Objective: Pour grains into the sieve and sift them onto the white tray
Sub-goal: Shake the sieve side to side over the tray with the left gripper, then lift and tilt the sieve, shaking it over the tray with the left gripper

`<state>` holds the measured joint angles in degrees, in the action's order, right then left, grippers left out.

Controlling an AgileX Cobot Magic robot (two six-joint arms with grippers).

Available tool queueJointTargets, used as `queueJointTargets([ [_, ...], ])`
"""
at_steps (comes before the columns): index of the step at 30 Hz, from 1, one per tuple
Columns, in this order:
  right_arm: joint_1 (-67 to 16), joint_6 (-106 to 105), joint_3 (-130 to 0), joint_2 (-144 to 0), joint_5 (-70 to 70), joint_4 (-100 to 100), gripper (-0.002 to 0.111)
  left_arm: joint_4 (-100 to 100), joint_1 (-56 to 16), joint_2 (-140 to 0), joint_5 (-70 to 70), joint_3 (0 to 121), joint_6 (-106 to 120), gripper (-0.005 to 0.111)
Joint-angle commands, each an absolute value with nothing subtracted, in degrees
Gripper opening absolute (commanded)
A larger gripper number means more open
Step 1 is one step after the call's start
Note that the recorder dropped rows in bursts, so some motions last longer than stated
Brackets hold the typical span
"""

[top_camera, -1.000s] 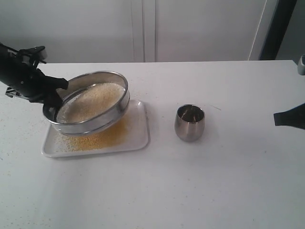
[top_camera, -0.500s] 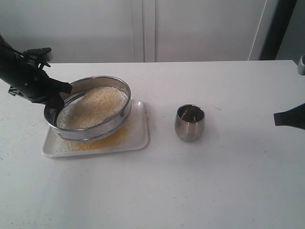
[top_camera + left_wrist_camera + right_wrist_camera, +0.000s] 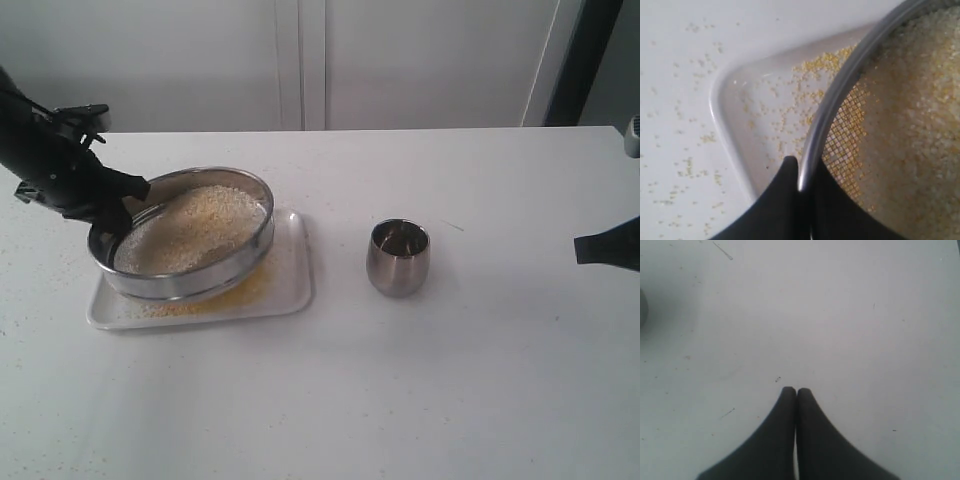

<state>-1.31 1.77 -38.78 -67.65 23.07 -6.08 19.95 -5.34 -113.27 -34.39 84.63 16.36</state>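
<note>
The round steel sieve [image 3: 190,262] hangs low over the white tray [image 3: 291,285], tilted slightly, its mesh covered with whitish grains [image 3: 195,228]. My left gripper [image 3: 112,210] is shut on the sieve's left rim, one finger outside and one inside. The left wrist view shows that rim [image 3: 832,100] clamped between the black fingers [image 3: 782,200], bare mesh beside the grains [image 3: 912,120], and yellow granules lying on the tray [image 3: 747,110] below. My right gripper [image 3: 796,390] is shut and empty over bare table, at the exterior view's right edge [image 3: 606,247].
A small steel cup [image 3: 398,257] stands upright on the white table [image 3: 400,380] to the right of the tray. Stray yellow granules [image 3: 680,165] lie on the table beside the tray's left end.
The sieve has tipped a little and sunk closer to the tray with my left gripper. The right arm has stayed still.
</note>
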Motion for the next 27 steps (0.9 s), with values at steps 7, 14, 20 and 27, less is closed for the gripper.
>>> queueJointTargets([
  [7, -1.0, 1.5, -38.6, -67.2, 22.6, -6.0, 0.000, 18.9, -5.1, -111.3, -34.9, 85.5, 11.4, 0.000],
  [14, -1.0, 1.5, -38.6, -67.2, 22.6, -6.0, 0.000, 14.2, -1.3, -107.9, -34.8, 86.3, 11.7, 0.000],
  [20, -1.0, 1.5, -38.6, -67.2, 22.6, -6.0, 0.000, 7.5, -1.2, -105.3, -34.7, 86.4, 11.0, 0.000],
  [27, -1.0, 1.5, -38.6, -67.2, 22.6, -6.0, 0.000, 10.7, -3.5, -106.6, -32.1, 85.9, 2.3, 0.000],
])
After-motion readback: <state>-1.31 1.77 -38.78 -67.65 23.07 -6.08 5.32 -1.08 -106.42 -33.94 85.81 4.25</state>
